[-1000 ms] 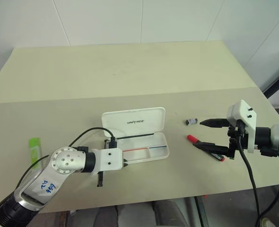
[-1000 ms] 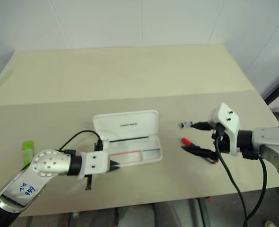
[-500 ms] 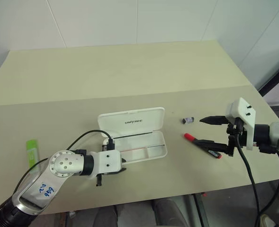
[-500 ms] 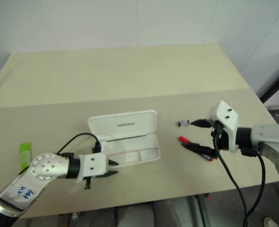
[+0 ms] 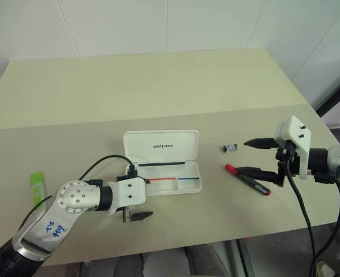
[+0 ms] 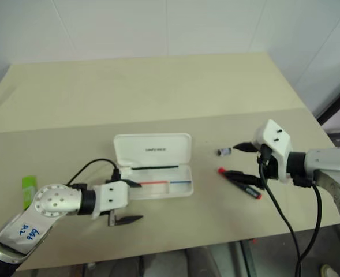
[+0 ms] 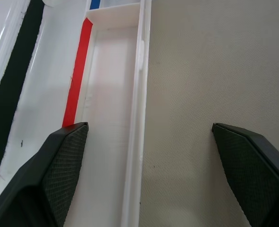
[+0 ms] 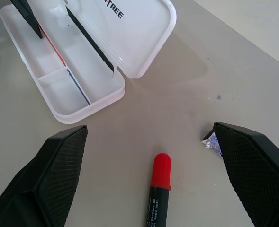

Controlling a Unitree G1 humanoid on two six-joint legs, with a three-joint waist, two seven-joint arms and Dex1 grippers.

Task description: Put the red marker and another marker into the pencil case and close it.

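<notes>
- One white pencil case [image 5: 164,161], lying open.
- One red marker [image 5: 247,179].
- One green marker [image 5: 38,185].
- One small dark cap-like piece [image 5: 231,147].
- Two tools: left tool [image 5: 136,200], right tool [image 5: 253,156].

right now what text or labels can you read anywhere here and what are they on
"UNITREE": dark letters on the open lid of the pencil case.
Blue handwriting on the left arm's white label: not clearly readable.
Small print on the red marker barrel: too small to read.
</notes>
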